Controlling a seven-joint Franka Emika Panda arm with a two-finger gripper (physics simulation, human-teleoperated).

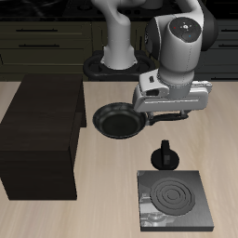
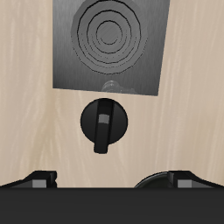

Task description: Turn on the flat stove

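Note:
The flat stove (image 1: 177,200) is a thin dark-grey square slab near the table's front edge, and its concentric coil rings are grey, not glowing. Its black knob (image 1: 165,155) stands just behind the slab, on the robot's side. In the wrist view the stove (image 2: 109,44) and the round knob (image 2: 103,122) with its bar handle are in plain sight. My gripper (image 1: 170,113) hovers above and a little behind the knob, not touching it. It is open and empty, with the fingertips (image 2: 39,179) spread wide.
A round black frying pan (image 1: 117,121) lies on the table beside my gripper, farther back than the stove. A large dark wooden cabinet block (image 1: 42,139) stands along the table's side, beyond the pan.

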